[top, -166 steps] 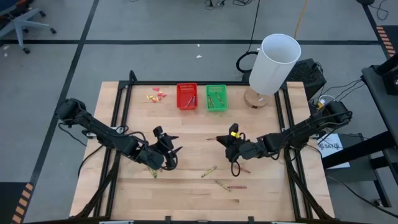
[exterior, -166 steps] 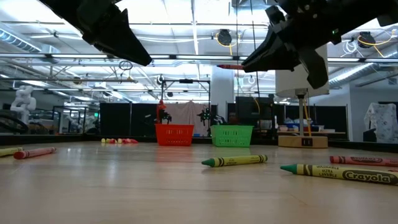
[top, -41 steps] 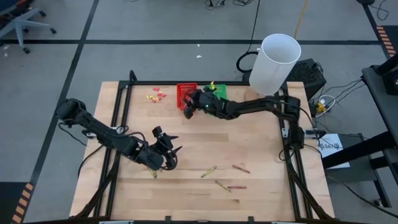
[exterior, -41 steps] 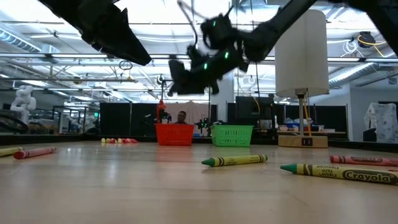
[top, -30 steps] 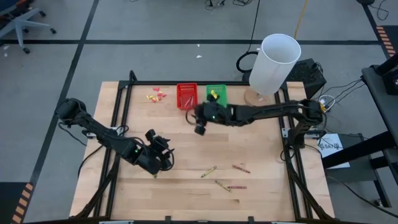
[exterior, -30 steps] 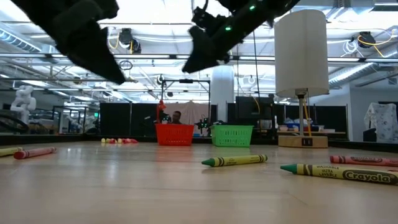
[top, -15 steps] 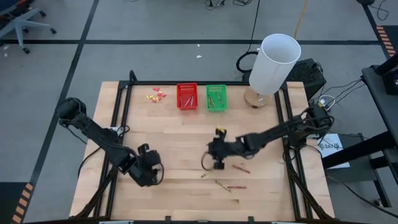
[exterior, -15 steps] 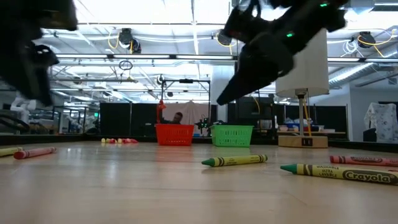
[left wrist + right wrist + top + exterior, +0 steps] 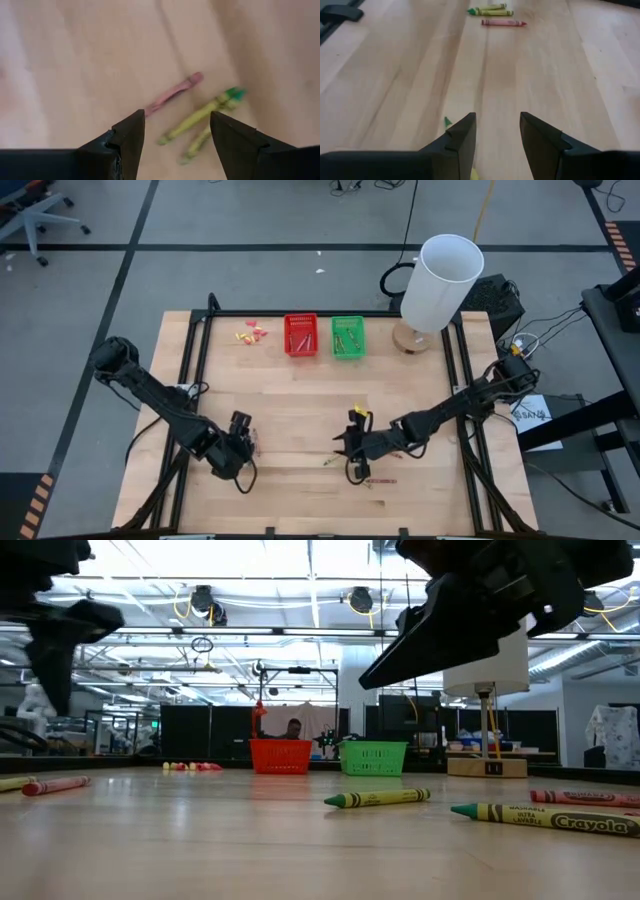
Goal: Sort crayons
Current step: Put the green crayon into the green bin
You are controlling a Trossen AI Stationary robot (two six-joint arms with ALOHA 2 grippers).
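Right tool (image 9: 352,452) back from the red basket (image 9: 300,335), empty, part-open over a green crayon (image 9: 447,121); left tool (image 9: 172,132) lowered, part-open above worktop crayons (image 9: 200,116).

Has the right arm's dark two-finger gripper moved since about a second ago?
Yes. The right gripper has swung from beside the green plastic basket at the table's far edge down toward the near edge, over loose crayons.

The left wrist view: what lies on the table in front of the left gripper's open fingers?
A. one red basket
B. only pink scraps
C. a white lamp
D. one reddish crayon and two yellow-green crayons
D: past the left gripper, a reddish crayon lies beside two yellow-green crayons on the wooden table.
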